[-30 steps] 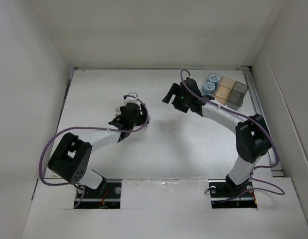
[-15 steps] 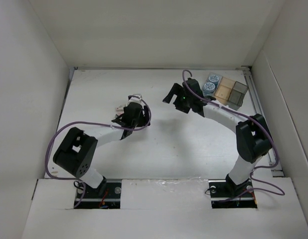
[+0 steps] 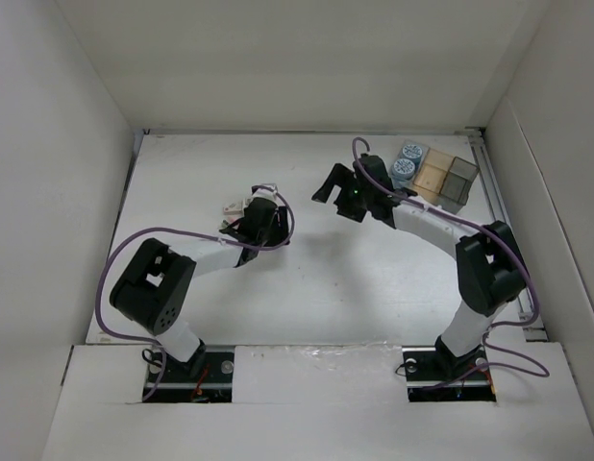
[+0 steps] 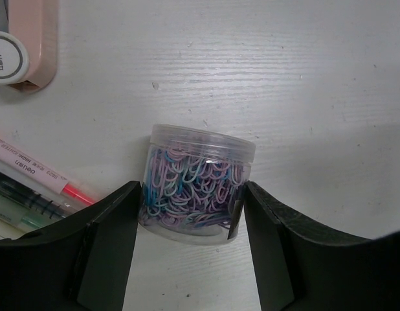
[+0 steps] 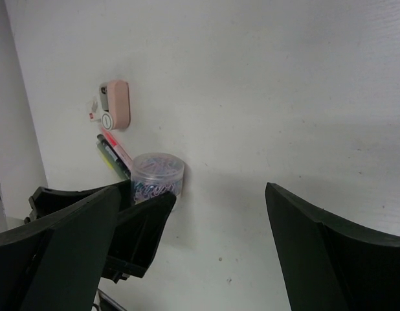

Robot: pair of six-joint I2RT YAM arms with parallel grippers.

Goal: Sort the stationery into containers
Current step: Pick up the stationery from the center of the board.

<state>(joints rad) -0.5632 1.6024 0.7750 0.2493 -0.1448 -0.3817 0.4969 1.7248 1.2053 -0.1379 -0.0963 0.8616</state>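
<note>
Left jaws: one black finger (image 4: 112, 246) stands on each side of a clear jar, both close against its wall. I cannot tell whether they press it or only flank it.
Jar (image 4: 197, 188): upright on the white counter (image 4: 303, 78), lid on, packed with lilac, white and blue paper clips. The lower edges of its sides are hidden behind the fingers.
Pens: just left of the jar lie a pink-tipped one (image 4: 41, 175) and a clear greenish one (image 4: 22, 207), side by side. Both are cut off by the picture's edge and run under the left finger, so it is unclear whether they touch the jar.
Pink case (image 4: 25, 39): in the upper left corner, cut off, with a round white part printed "deli". It lies apart from the jar.
Right jaws: spread wide with nothing between them, held over bare counter. Their wrist camera sees the jar and the left jaws from well away.
Bins (image 3: 446, 178): a joined block near the far right corner, just beyond the right jaws.
Rolls: two blue ones (image 3: 410, 152) (image 3: 403, 169) sit in the block's left-hand pair, dotted tops up. What the tan and grey bins hold is too small to make out.
Top view: the jar is hidden under the left wrist.
</note>
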